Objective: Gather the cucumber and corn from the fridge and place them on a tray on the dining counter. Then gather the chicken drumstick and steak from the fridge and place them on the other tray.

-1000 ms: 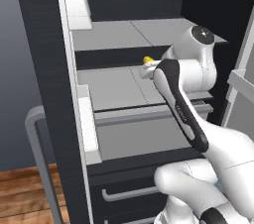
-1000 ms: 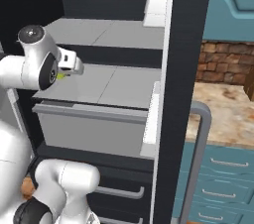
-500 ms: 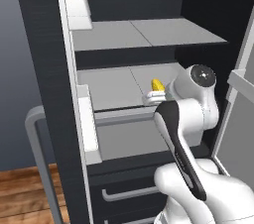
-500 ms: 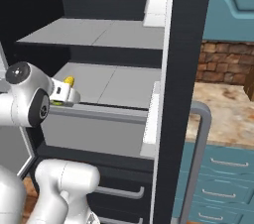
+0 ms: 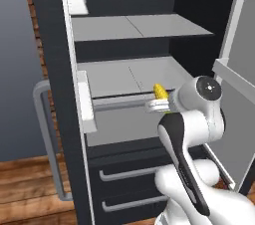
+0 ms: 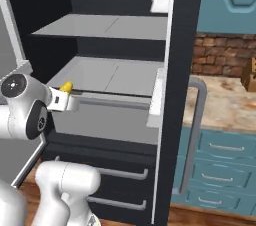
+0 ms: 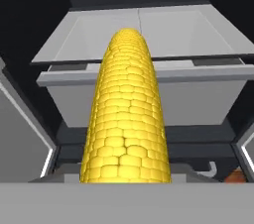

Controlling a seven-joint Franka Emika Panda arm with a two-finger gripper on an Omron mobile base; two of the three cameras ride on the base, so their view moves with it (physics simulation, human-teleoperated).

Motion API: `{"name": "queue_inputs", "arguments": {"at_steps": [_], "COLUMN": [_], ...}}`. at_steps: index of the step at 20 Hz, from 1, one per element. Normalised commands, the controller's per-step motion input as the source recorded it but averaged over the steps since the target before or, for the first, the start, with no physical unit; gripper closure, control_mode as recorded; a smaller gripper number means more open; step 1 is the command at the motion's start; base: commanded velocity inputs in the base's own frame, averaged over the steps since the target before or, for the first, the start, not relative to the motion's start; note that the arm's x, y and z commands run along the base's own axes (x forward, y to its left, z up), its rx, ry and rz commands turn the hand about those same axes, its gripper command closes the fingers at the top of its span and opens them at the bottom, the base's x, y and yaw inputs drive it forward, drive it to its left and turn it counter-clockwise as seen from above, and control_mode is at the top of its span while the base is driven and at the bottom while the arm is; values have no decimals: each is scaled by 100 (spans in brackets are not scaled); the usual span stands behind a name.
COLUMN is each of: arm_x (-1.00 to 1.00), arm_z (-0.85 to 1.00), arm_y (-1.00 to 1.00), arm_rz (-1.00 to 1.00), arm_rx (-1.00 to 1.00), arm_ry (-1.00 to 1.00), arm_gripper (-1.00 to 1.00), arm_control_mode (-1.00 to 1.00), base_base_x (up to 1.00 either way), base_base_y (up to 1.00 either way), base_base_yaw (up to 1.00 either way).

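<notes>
Lower and further out than a second ago, the gripper (image 5: 158,100) is carrying the corn (image 5: 160,91) clear of the fridge (image 5: 55,69), past the front edge of the lower shelf (image 5: 119,77) it was reaching over before.

From the left base view, the yellow cob is poking up just in front of the drawer rim (image 5: 124,101), with the white wrist beside it; the jaws are grasping it. This view is also showing the left door's long silver handle (image 5: 46,139), a white door bin (image 5: 85,102), and wood flooring (image 5: 30,189) at the bottom left corner.

From the right base view, the corn (image 6: 66,87) is showing as a small yellow tip by the gripper (image 6: 62,97), at the left end of the drawer front. Here the room is opening up to the right: a beige mottled countertop (image 6: 225,107) on teal cabinets (image 6: 220,150), a brick wall (image 6: 220,52) behind, and a teal upper cabinet (image 6: 230,0).

From the hand view, the corn (image 7: 126,114) is standing lengthwise up the middle, kernels plainly visible, with the grey shelf (image 7: 149,32) and drawer (image 7: 149,94) lying beyond it. No writing is readable anywhere.
</notes>
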Motion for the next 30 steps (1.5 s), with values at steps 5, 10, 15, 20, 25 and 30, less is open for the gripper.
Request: {"name": "queue_inputs", "arguments": {"at_steps": [5,10,15,20,25,30], "arm_x": [0,0,0,0,0,0], "arm_z": [0,0,0,0,0,0], "arm_y": [0,0,0,0,0,0], "arm_rz": [0,0,0,0,0,0], "arm_rx": [0,0,0,0,0,0], "arm_ry": [0,0,0,0,0,0], "arm_gripper": [100,100,100,100,100,100], "arm_control_mode": [100,100,100,100,100,100], "base_base_x": [-100,-69,-27,-18,-16,2], "base_base_y": [-9,1,8,1,0,0], "base_base_yaw": [-13,-53,-72,-77,-77,-85]}}
